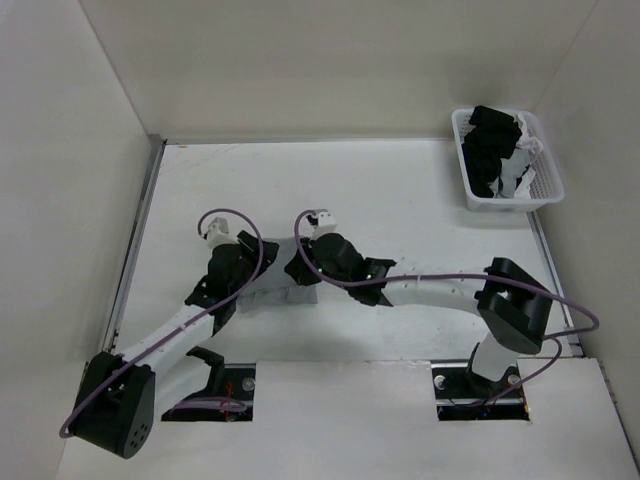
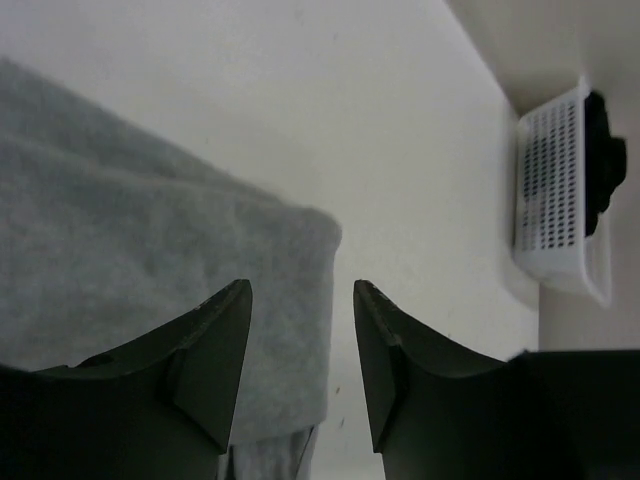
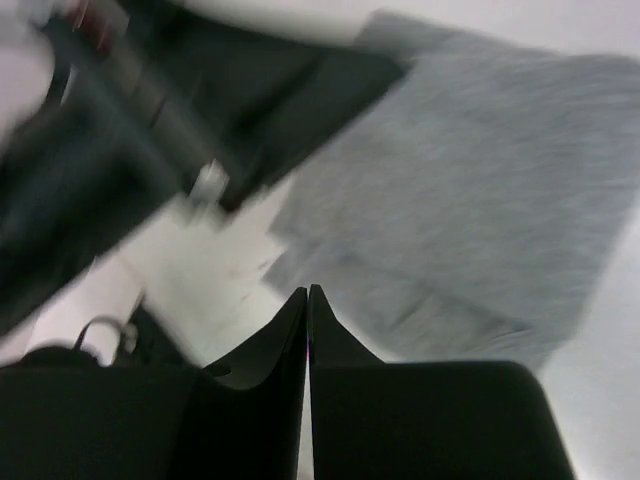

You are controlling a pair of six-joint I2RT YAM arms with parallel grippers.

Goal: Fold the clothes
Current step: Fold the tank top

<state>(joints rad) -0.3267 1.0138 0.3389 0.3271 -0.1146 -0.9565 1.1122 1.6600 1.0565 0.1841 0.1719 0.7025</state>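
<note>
Arms (image 1: 340, 262) cover tank top (image 1: 288, 292) overhead | left wrist shows its folded edge

- Your left arm (image 1: 165, 340) reaches forward and inward from its base, with the wrist tipped downward.
- Your left gripper (image 2: 300, 290) has its jaws parted.
- Your right arm (image 1: 440, 290) stretches leftward, its wrist close beside the left one.
- Your right gripper (image 3: 307, 295) has its fingers pressed together, clamping nothing.

My left arm (image 1: 165, 340) and right arm (image 1: 440, 290) crowd together over the grey top (image 2: 100, 250), each barring the other's sideways path. Beyond lies bare table (image 1: 400, 190), until the basket (image 1: 500, 203) in the far right corner.
</note>
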